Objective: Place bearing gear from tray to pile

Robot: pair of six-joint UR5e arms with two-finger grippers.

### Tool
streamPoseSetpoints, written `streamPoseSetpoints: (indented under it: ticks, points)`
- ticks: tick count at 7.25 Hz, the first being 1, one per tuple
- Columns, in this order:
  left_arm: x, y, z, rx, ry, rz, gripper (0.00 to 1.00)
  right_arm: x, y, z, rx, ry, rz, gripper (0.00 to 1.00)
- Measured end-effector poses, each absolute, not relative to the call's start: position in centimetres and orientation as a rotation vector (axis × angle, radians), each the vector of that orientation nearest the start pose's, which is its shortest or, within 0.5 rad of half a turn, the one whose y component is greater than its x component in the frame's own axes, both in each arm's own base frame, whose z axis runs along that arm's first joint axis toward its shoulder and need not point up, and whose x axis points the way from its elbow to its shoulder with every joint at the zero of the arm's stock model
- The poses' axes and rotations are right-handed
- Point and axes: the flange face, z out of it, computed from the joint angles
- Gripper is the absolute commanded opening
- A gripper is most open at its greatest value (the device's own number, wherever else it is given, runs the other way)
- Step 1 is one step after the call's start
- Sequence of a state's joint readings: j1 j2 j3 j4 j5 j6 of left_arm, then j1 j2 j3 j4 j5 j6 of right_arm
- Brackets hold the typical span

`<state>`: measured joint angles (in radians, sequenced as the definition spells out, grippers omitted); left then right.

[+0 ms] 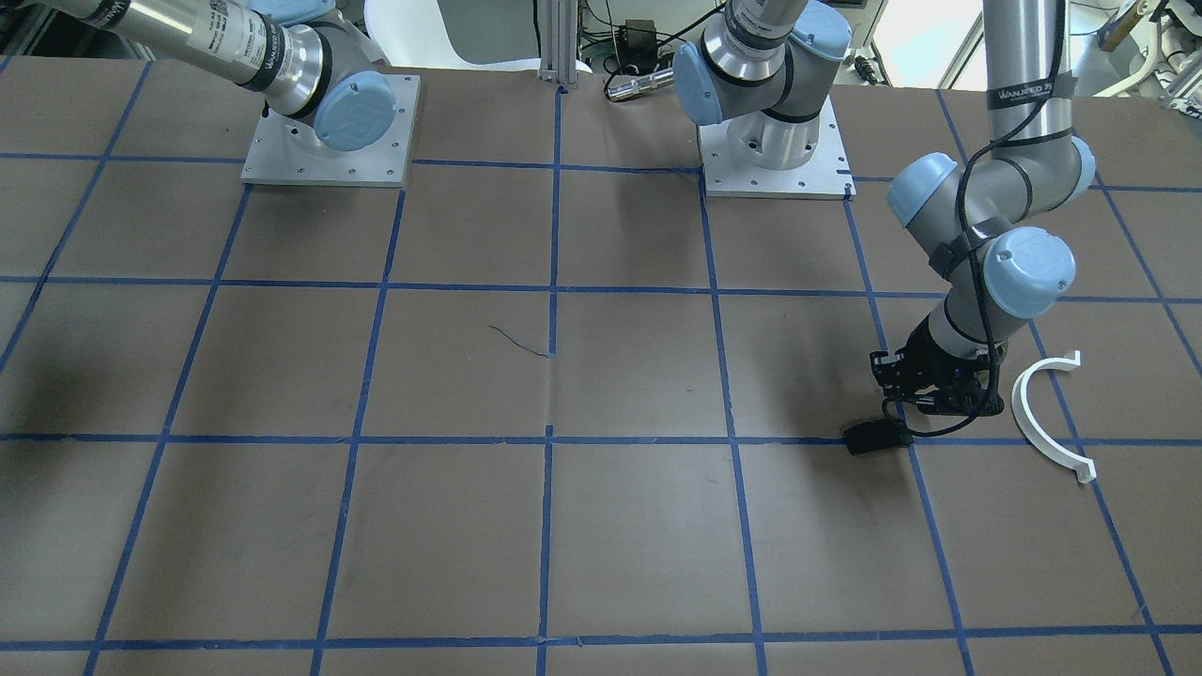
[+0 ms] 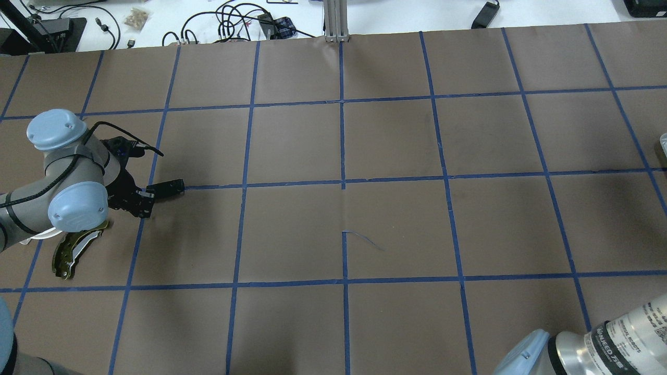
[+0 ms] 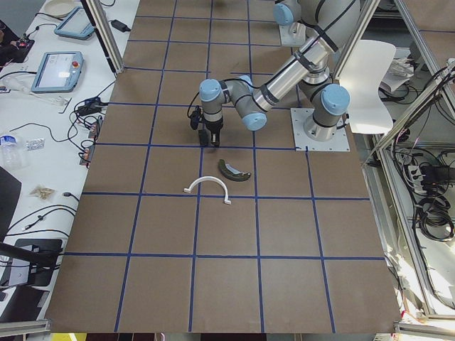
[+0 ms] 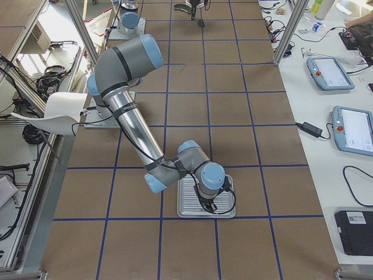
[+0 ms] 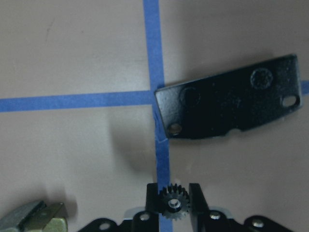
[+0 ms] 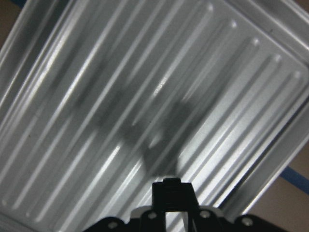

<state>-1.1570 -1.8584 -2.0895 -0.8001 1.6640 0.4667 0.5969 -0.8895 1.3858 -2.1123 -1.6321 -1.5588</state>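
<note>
My left gripper (image 5: 174, 195) is shut on a small dark bearing gear (image 5: 174, 207) and holds it just above the table. It is beside the pile, close to the flat black pad (image 5: 231, 99). An end of the olive brake shoe (image 5: 34, 220) shows at the lower left. In the overhead view the left gripper (image 2: 143, 200) is next to the pad (image 2: 165, 188), with the brake shoe (image 2: 73, 252) behind it. The white half-ring (image 1: 1042, 413) lies beside the arm. My right gripper (image 6: 173, 191) is shut on a small black part over the ribbed metal tray (image 6: 96, 96).
The tray (image 4: 227, 209) lies on the table's right end, far from the pile. The brown table (image 2: 344, 156) carries a grid of blue tape. Both arm bases (image 1: 775, 155) stand at the robot's edge of the table.
</note>
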Motion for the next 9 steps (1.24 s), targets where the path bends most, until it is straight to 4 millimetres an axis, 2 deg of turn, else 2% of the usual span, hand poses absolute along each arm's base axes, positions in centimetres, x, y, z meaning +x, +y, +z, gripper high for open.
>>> streamPoseSetpoints:
  ticks: [1, 2, 3, 4, 5, 6, 7, 8, 9]
  points:
    - [8.2, -49.7, 18.5, 0.083, 3.070, 0.108, 1.00, -50.9, -51.0, 22.9, -0.900, 3.062, 0.081, 0.00]
    - [8.2, -49.8, 18.8, 0.070, 3.071, 0.111, 1.00, -48.1, -51.7, 25.4, -0.816, 3.036, 0.087, 0.00]
    - [8.0, -50.4, 20.0, 0.045, 3.074, 0.124, 1.00, -44.5, -52.7, 28.0, -0.704, 3.017, 0.089, 0.00]
    - [6.7, -51.6, 23.0, 0.036, 3.077, 0.151, 1.00, -40.1, -53.9, 30.9, -0.604, 3.011, 0.096, 0.00]
    - [4.0, -53.1, 27.7, 0.032, 3.077, 0.184, 1.00, -34.8, -55.0, 33.4, -0.528, 3.017, 0.105, 0.00]
    - [-0.2, -54.2, 33.2, 0.023, 3.072, 0.194, 1.00, -28.6, -55.7, 35.6, -0.455, 3.032, 0.098, 0.00]
    - [-5.2, -54.5, 38.6, 0.045, 3.064, 0.169, 1.00, -22.0, -55.9, 36.8, -0.363, 3.038, 0.087, 0.00]
    - [-9.5, -53.9, 43.1, 0.098, 3.058, 0.111, 1.00, -16.0, -55.5, 36.7, -0.277, 3.033, 0.096, 0.00]
    - [-12.3, -52.8, 46.0, 0.143, 3.064, 0.053, 1.00, -11.1, -55.0, 36.0, -0.223, 3.025, 0.111, 0.00]
